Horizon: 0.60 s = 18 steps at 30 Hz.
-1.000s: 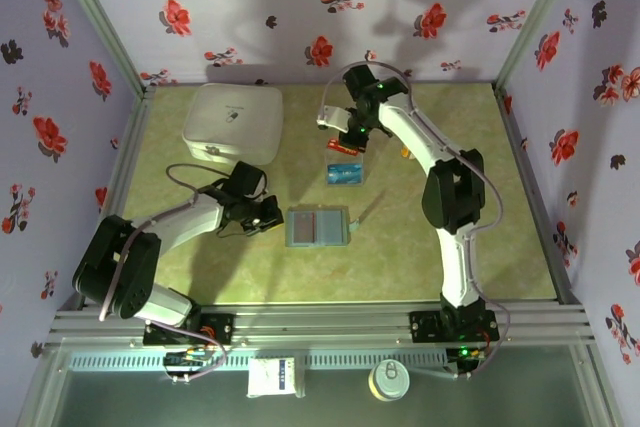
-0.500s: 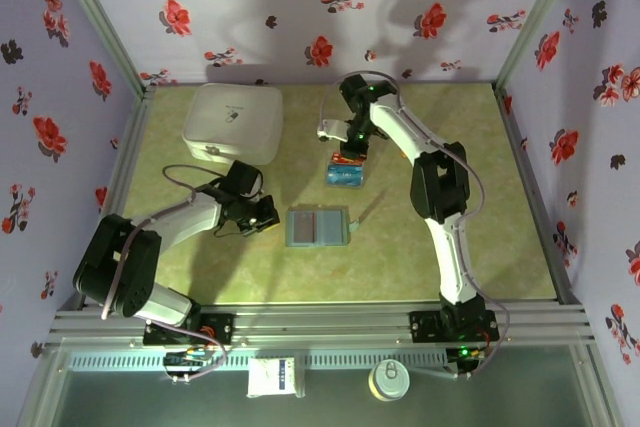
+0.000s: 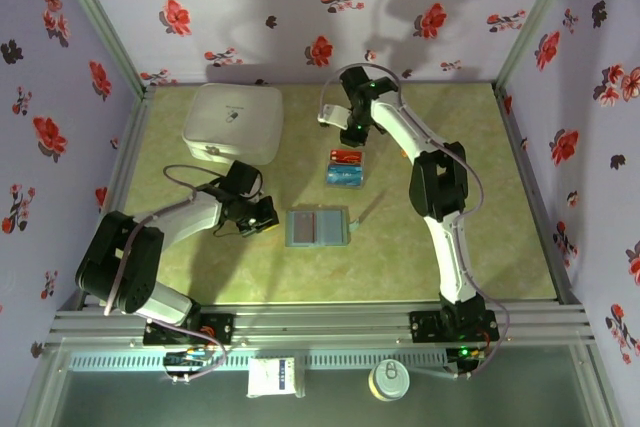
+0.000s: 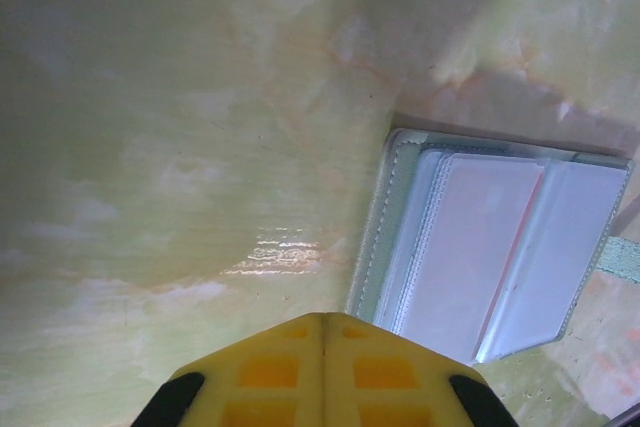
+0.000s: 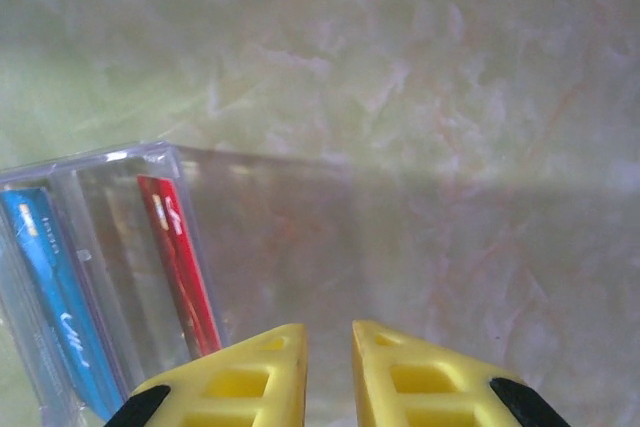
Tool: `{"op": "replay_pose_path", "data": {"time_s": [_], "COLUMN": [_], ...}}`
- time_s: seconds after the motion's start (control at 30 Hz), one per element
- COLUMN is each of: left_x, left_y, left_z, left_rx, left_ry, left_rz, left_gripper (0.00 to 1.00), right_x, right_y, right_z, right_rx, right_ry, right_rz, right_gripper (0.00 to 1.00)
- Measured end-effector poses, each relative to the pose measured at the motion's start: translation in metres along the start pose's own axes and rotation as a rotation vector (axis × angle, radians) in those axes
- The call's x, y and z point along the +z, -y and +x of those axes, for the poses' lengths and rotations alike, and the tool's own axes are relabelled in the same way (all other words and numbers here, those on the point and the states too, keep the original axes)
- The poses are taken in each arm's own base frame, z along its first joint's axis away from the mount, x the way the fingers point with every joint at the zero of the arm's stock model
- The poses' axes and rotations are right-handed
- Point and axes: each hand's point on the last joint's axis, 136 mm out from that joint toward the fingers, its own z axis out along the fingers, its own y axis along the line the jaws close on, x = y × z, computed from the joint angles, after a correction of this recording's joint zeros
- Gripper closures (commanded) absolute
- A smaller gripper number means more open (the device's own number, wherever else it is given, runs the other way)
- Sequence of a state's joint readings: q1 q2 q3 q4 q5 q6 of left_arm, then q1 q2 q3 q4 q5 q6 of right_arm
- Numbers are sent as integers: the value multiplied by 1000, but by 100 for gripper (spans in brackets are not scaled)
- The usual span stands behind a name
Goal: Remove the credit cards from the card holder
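Note:
The grey-blue card holder (image 3: 317,227) lies open at the table's middle, its clear sleeves (image 4: 500,247) facing up and its tab (image 4: 620,252) at the right. A red credit card (image 3: 345,156) and a blue one (image 3: 344,176) rest behind it inside a clear plastic tray (image 5: 110,177); in the right wrist view the red card (image 5: 180,262) and the blue card (image 5: 55,292) stand on edge. My right gripper (image 3: 350,129) (image 5: 328,327) hovers just beyond the red card, slightly open and holding nothing. Just left of the holder, my left gripper (image 3: 264,222) (image 4: 322,317) is shut and empty.
A white rounded-square box (image 3: 232,122) stands at the back left. A small orange item (image 3: 405,154) lies left of the right arm. Patterned walls enclose the green table (image 3: 480,207) on three sides.
My right gripper lowered the red card beside the blue one, let go of it and drew back toward the far wall, its jaws parting. The left arm has not moved.

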<state>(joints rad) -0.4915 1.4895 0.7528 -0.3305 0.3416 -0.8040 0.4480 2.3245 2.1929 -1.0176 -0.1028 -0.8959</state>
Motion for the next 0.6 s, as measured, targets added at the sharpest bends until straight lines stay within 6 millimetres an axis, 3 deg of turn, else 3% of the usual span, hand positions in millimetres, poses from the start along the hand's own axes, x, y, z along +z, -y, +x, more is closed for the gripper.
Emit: {"op": "replay_pose_path", "data": {"time_s": [0.4, 0.6], "left_x": [0, 0], "left_y": [1, 2], "left_z": [-1, 0], "left_rx": [3, 2], "left_ry": [-2, -6], "left_rz": [4, 8], "left_gripper": [97, 97], "right_x": [21, 19], "right_y": [-7, -6], "right_z": [10, 9], "right_rx": [49, 58], "right_ry": [-11, -5], "right_rz": [-14, -6], "right_gripper": [78, 78]}}
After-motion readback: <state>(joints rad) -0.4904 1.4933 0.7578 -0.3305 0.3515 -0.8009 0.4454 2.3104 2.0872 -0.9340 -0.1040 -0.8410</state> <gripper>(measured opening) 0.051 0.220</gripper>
